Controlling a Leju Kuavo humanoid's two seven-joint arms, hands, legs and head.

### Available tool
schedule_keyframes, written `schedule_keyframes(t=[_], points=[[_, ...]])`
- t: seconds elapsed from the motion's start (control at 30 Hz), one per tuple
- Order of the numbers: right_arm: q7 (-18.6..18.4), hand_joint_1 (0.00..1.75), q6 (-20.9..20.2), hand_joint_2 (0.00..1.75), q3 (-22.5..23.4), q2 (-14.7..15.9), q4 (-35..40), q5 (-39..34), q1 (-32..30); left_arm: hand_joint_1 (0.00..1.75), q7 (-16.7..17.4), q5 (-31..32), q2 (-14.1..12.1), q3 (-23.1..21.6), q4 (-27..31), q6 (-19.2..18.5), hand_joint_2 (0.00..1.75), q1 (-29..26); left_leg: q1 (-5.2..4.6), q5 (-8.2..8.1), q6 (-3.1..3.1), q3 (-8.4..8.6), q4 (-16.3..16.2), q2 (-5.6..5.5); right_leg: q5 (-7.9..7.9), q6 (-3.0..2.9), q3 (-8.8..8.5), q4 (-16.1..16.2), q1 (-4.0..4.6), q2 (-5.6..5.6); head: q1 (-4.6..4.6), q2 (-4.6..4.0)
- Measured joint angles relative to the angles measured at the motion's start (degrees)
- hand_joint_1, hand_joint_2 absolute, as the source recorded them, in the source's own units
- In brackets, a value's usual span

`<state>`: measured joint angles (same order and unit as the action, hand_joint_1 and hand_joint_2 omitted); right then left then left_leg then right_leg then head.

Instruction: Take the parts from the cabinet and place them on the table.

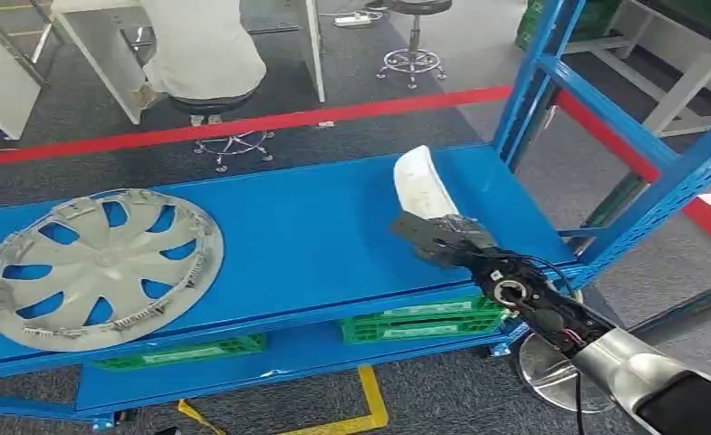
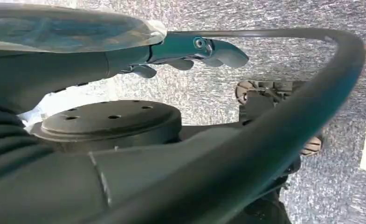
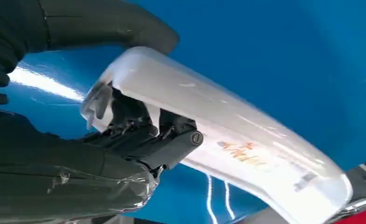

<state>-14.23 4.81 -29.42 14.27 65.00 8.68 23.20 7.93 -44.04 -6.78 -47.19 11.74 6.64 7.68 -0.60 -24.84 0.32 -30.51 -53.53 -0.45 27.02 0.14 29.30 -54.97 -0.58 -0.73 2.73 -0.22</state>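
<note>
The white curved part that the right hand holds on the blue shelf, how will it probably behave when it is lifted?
The white curved part keeps its arc in the right hand, so probably stiff. Its glossy surface may be slippery. Held near one end, the long free end could swing or tilt down.

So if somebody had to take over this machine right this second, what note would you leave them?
Right robot hand: grips one end of the curved white plastic trim piece over the blue metal shelf; its fingers curl round the edge.
Left robot hand: hangs over the grey floor, holding nothing, fingers apart.
Round silver plastic wheel cover: lies flat at the shelf's left end, untouched.
Done: trim piece gripped.
Left: carry it to the table, then fetch the wheel cover.
</note>
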Motion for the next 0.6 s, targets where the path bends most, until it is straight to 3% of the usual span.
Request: schedule_keyframes(t=[0.43, 0.6], points=[[0.42, 1.71, -0.17, 1.75, -0.81, 0.13, -0.50, 0.04, -0.60, 0.00, -1.22, 0.00, -0.26, -0.02, 0.00, -1.75, 1.75, 0.13, 0.00, -0.01, -0.01, -0.02, 0.00, 0.01, -0.02, 0.01, -0.04, 0.11, 0.00, -0.05, -0.11, 0.00], [0.59, 1.71, 1.05, 1.75, -0.87, 0.15, -0.50, 0.88, -0.73, 0.00, -1.57, -1.07, -0.33, -0.02, 0.00, -0.35, 1.75, 0.14, 0.00, -0.01, 0.00, -0.03, 0.01, 0.00, -0.02, 0.01, -0.04, 0.12, 0.00, -0.04, -0.11, 0.00]])
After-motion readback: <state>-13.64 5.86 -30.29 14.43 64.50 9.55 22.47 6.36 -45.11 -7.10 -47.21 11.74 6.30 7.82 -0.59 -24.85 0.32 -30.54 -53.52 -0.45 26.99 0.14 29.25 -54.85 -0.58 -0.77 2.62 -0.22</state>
